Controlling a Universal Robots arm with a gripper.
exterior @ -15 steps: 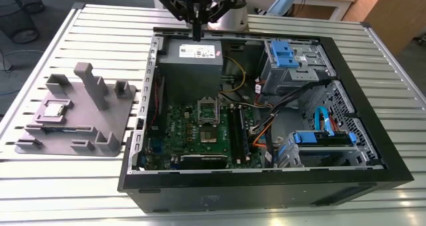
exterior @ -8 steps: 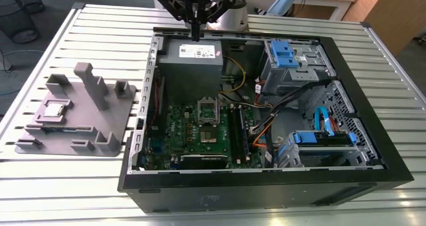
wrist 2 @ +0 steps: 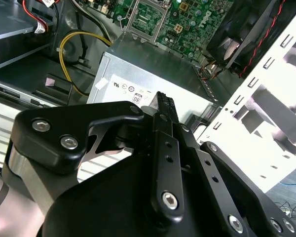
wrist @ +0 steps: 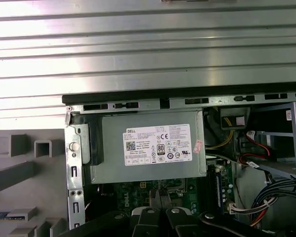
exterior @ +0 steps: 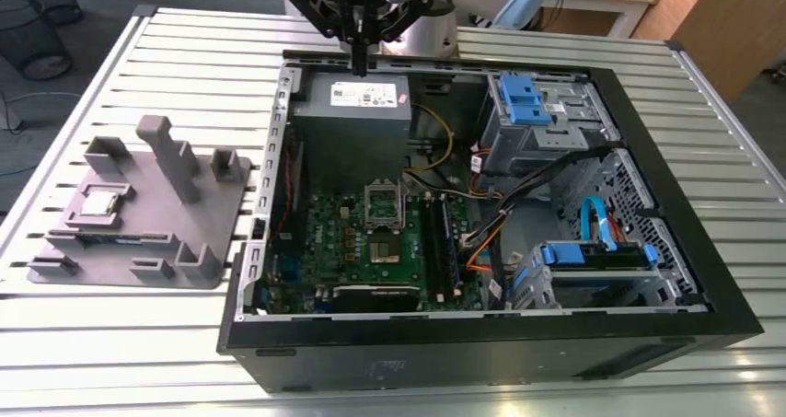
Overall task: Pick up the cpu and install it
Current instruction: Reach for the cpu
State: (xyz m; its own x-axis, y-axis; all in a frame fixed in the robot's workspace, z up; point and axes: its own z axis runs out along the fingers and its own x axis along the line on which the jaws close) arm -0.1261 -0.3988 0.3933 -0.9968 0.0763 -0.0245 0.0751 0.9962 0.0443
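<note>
While on tray (exterior: 212, 213), cpu (exterior: 101, 202) far from gripper (exterior: 359, 63).

One open computer case (exterior: 491, 343) holds one grey power supply (exterior: 350, 113), one green motherboard (exterior: 350, 251) with one socket frame (exterior: 381, 203), and two blue drive caddies (exterior: 522, 99) (exterior: 592, 254). On the exterior view's left lies one grey tray (exterior: 215, 219) bearing one cpu (exterior: 101, 202). One gripper (exterior: 359, 65) hangs over the case's far edge.

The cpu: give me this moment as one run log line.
gripper: shut, empty, above power supply | cpu: lying on grey tray, apart from gripper | step: not yet picked up
</note>
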